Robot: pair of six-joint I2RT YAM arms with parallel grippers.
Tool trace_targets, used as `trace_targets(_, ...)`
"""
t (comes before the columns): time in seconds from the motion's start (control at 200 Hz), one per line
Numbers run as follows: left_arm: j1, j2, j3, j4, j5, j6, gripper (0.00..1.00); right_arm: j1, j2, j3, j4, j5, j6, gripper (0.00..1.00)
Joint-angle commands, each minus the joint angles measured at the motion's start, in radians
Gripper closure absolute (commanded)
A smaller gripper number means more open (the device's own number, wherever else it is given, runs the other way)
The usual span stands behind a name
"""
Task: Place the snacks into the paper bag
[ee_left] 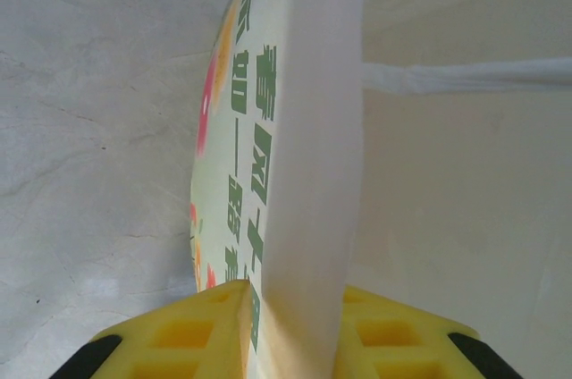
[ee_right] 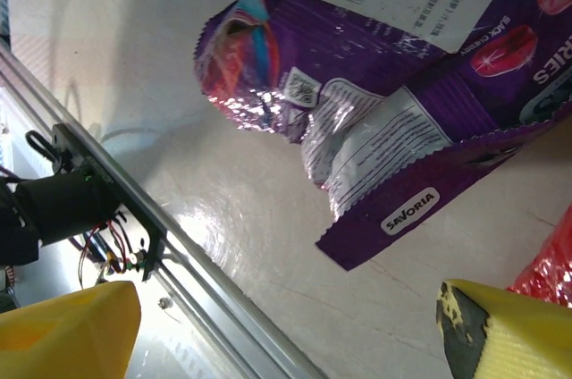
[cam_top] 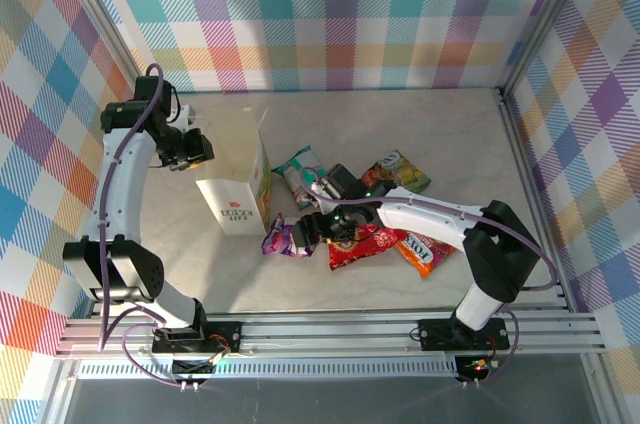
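My right arm (cam_top: 440,216) hides part of the red packet (cam_top: 365,244); the purple packet (ee_right: 375,102) lies just beyond my right gripper (ee_right: 286,334), wide open, empty. My left gripper (ee_left: 295,316) pinches the paper bag (ee_left: 313,129) wall

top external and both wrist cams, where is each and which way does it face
top external: above and behind the bases, looking down at the left arm, right arm and paper bag.
left wrist: on the left arm, facing the bag wall clamped in the left gripper.
right wrist: on the right arm, facing the purple packet past the open right gripper.
shared: top external also shows bag and purple packet.
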Motion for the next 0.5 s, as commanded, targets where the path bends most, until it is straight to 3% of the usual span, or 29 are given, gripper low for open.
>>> trace_targets(0.0, -0.007, -0.035, -0.017, -0.025, -0.007, 0.003, 0.75, 0.010, 0.046, 0.023, 0.033, -0.022, 0.037, 0.14)
trace_targets(0.495, -0.007, -0.048, -0.029, -0.024, -0.019, 0.007, 0.74, 0.011, 0.140, 0.020, -0.029, 0.050, 0.069, 0.13)
